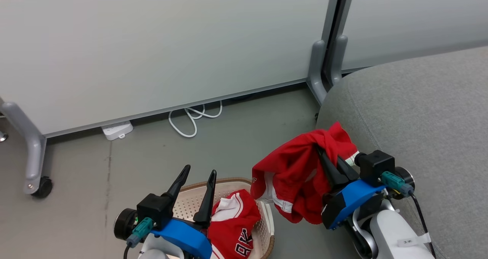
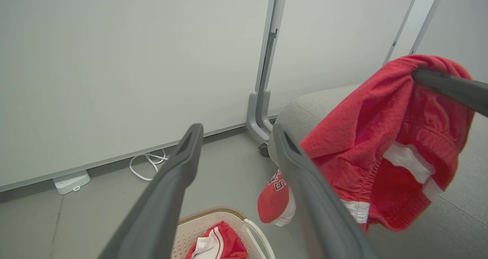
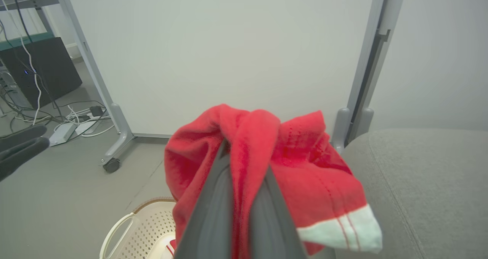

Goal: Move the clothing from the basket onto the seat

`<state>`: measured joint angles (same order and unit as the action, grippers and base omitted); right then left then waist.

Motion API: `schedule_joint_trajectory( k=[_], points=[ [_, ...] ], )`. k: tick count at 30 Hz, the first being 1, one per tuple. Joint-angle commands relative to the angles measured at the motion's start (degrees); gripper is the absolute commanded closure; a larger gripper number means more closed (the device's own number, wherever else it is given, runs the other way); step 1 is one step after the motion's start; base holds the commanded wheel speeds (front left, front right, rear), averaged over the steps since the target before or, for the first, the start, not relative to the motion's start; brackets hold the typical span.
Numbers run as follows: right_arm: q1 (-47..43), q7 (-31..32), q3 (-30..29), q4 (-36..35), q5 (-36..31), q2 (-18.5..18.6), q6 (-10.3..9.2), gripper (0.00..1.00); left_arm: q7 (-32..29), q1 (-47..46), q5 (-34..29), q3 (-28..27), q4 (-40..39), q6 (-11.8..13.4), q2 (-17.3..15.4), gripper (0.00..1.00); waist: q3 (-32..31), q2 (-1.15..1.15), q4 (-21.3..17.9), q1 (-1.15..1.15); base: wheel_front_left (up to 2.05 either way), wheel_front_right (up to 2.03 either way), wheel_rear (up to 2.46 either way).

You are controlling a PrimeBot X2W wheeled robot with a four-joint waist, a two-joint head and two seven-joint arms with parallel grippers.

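Observation:
My right gripper [image 1: 322, 149] is shut on a red garment with white trim [image 1: 293, 175], which hangs in the air between the basket and the left edge of the grey seat [image 1: 419, 110]. The same garment [image 3: 305, 175] drapes over my right fingers [image 3: 219, 198] in the right wrist view. A red jersey with dark lettering [image 1: 232, 228] lies in the cream basket [image 1: 267, 217] on the floor. My left gripper [image 1: 199, 173] stands open above the basket's left side, holding nothing. In the left wrist view the hanging garment [image 2: 366, 148] is to the right of my left fingers [image 2: 171, 182].
A pale partition wall with grey wheeled feet [image 1: 36, 163] runs behind. A white power strip [image 1: 117, 130] and coiled white cable [image 1: 192, 118] lie on the floor by it. A grey post [image 1: 324, 72] stands beside the seat's corner. Open grey floor lies left of the basket.

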<state>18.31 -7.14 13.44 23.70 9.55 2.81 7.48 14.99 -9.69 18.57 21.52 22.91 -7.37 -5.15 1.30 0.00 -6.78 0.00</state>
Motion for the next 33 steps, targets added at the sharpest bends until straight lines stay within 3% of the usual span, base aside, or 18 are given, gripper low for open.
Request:
schedule_joint_trajectory(
  k=[1,21,33],
  points=[
    [0.42,-0.1,-0.06,-0.27,-0.32,0.16,0.03,1.0,0.28,-0.62,-0.47,-0.05,0.09,-0.13,0.05,0.0,0.71,0.0,-1.53,0.0,0.0,0.0,0.0],
    [0.69,-1.6,-0.29,0.5,1.0,0.13,0.03,1.0,0.29,-2.69,-1.76,0.33,0.41,-0.15,-0.18,0.0,3.47,0.0,-17.67,0.0,0.0,0.0,0.0],
    [-0.31,-2.29,-0.27,0.89,1.7,0.13,0.03,1.0,0.28,-2.61,-2.05,0.62,0.09,-0.15,-0.66,0.0,3.63,0.0,-21.47,0.0,0.0,0.0,0.0]
  ],
)
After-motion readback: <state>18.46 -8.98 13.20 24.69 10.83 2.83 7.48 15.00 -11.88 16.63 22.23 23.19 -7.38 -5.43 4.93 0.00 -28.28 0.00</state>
